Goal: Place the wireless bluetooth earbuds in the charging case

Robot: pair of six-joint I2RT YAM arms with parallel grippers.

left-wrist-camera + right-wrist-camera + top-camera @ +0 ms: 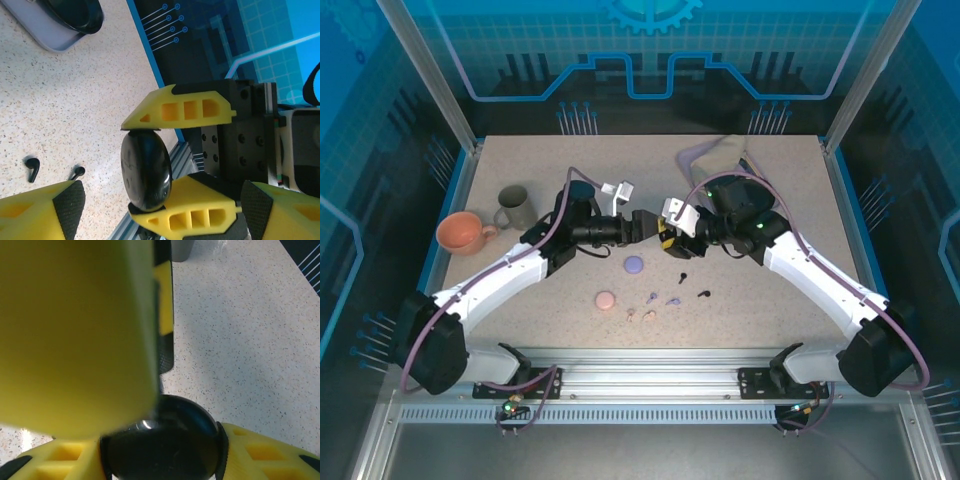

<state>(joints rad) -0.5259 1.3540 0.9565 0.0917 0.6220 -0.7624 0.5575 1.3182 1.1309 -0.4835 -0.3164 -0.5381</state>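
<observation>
My right gripper (667, 238) (162, 455) is shut on a round black charging case (146, 172) (165, 447), held on edge above the table's middle. My left gripper (642, 227) (162, 202) faces it, open, with its fingers (45, 210) spread on either side just short of the case. One left finger (75, 335) blurs large in the right wrist view. On the table lie two black earbuds (683, 276) (704, 294) (32, 169) (76, 172), two lavender earbuds (651, 297) (672, 300) and two pale pink earbuds (632, 314) (649, 314).
A lavender case (634, 264) and a pink case (606, 299) lie shut near the earbuds. An orange cup (462, 232) and a grey mug (515, 207) stand at the left. A grey-lavender flat object (55, 37) with a dark thing on it lies at the back right.
</observation>
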